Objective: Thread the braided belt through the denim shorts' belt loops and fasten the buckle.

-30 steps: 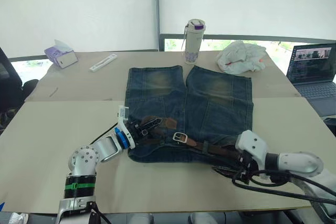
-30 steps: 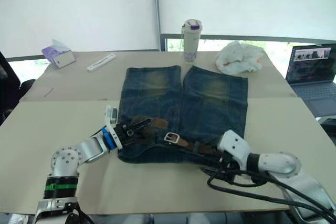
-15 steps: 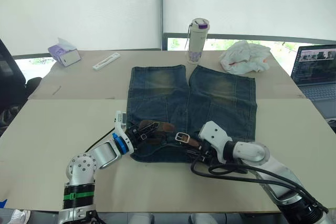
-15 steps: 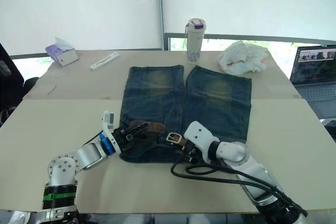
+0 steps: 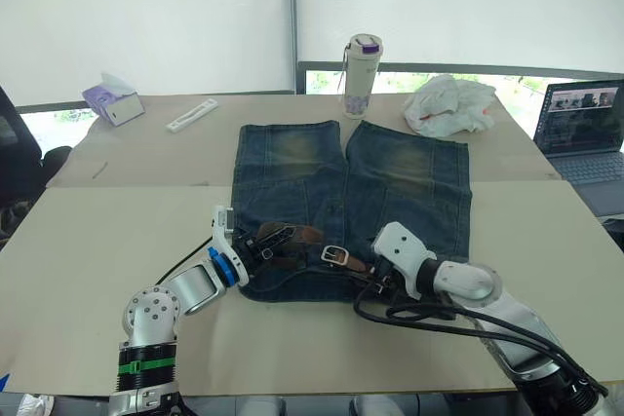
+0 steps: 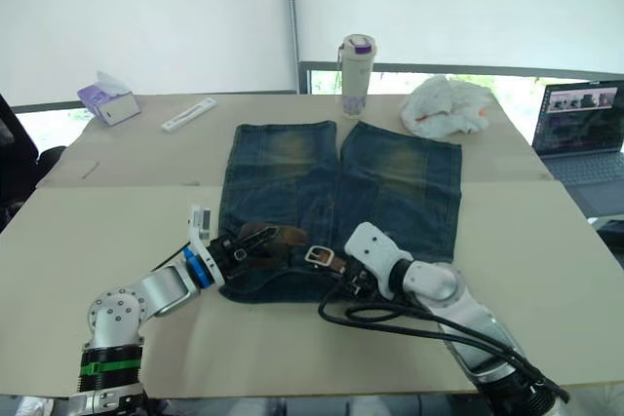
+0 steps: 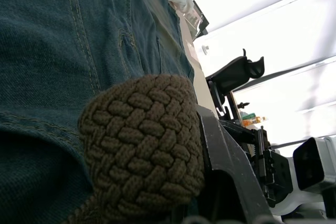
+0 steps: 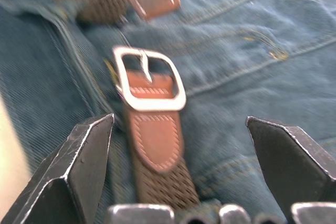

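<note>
Centrally, low in the frame, the braided belt [image 5: 292,237] is laid along the denim shorts [image 5: 351,192] waistband. Its limp, grippy weave is clamped by the left gripper [image 5: 261,243]; the right gripper [image 8: 178,177] is spread wide behind the rigid buckle [image 8: 149,78], judged the firmest hold.

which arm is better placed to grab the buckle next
Right, probably. The right pincer is open, its fingers straddling the braided belt just short of the buckle. The left pincer is already shut on the belt's other end.

tissue box [image 5: 112,101], bottle [image 5: 358,76], crumpled cloth [image 5: 450,105], laptop [image 5: 586,133]
</note>
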`<state>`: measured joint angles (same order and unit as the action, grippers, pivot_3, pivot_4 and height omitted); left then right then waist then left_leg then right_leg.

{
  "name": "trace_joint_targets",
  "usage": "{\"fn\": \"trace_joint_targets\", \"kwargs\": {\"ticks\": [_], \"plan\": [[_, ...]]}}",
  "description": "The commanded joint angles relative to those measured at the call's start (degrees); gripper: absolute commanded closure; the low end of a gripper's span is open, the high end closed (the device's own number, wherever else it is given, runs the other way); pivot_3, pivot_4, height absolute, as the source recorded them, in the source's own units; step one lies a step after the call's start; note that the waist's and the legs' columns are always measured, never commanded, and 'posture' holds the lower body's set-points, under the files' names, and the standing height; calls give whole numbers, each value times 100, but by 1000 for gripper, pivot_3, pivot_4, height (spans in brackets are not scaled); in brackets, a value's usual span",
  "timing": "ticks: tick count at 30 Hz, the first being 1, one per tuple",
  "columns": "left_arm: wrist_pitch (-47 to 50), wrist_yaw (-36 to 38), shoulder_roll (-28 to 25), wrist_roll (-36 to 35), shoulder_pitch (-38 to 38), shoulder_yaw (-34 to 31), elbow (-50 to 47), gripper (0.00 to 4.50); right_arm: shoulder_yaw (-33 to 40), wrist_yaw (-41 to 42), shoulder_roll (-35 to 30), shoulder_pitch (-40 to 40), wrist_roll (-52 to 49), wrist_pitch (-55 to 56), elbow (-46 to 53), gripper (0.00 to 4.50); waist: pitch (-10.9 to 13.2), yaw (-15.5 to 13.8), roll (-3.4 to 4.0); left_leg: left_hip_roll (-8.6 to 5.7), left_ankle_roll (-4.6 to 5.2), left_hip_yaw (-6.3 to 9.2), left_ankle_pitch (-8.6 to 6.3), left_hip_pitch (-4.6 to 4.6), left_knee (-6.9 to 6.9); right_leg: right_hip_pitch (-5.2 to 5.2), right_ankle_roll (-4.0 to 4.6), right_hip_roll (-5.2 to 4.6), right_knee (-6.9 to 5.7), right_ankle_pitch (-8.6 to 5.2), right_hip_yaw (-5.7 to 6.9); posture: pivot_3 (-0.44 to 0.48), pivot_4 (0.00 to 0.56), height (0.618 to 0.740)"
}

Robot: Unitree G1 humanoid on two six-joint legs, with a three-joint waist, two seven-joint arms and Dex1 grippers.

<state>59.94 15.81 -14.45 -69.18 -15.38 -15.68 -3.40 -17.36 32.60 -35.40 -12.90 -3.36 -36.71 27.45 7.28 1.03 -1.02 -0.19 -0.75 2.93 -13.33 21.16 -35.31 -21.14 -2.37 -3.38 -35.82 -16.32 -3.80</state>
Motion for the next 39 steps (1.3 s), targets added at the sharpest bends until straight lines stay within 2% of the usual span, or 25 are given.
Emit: {"fn": "trace_joint_targets", "kwargs": {"ticks": [1,9,17,18,19,26,30,39], "plan": [[-6,4,-2,-121,-32,-87,-153,4500,-114,-28,-62,-141,370,384,71,49,0,2,0,0,0,0,0,0,0,0,0,2,0,0,0,0,150,740],[-27,-22,2,-140,-47,-104,-122,4500,-469,313,-200,-63,784,785,119,49,0,-17,0,1,0,1,0,0,0,0,0,-1,0,0,1,0,150,740],[-37,-29,14,-132,-60,-99,-105,4500,-338,2,18,-69,1245,714,-37,49,0,-15,0,1,0,2,0,0,0,0,0,-1,-1,0,1,0,150,740],[-36,-31,17,-133,-59,-98,-104,4500,-325,-8,36,-63,1273,721,-41,562,0,-15,0,1,0,2,0,0,0,0,0,-2,-1,0,1,0,150,740],[-33,-34,22,-139,-56,-98,-105,4500,-284,-6,81,-56,1248,698,-19,798,0,-15,0,1,0,2,0,0,0,0,0,-2,-1,0,1,0,150,740],[-33,-21,35,-115,-28,-72,-128,4500,-70,222,247,28,977,204,181,3269,0,-20,0,1,0,2,0,0,0,0,0,-2,-1,0,1,0,150,740],[-53,-13,27,-113,-36,-97,-121,4500,57,326,311,162,736,-228,314,4477,0,-22,0,1,0,3,0,0,0,1,0,-4,-1,0,1,0,150,740],[-105,-370,182,-272,-68,-312,-77,4500,674,-206,1126,368,170,-508,350,4477,0,-13,-1,2,0,4,0,0,0,0,1,-2,-3,0,1,0,150,740]]}}
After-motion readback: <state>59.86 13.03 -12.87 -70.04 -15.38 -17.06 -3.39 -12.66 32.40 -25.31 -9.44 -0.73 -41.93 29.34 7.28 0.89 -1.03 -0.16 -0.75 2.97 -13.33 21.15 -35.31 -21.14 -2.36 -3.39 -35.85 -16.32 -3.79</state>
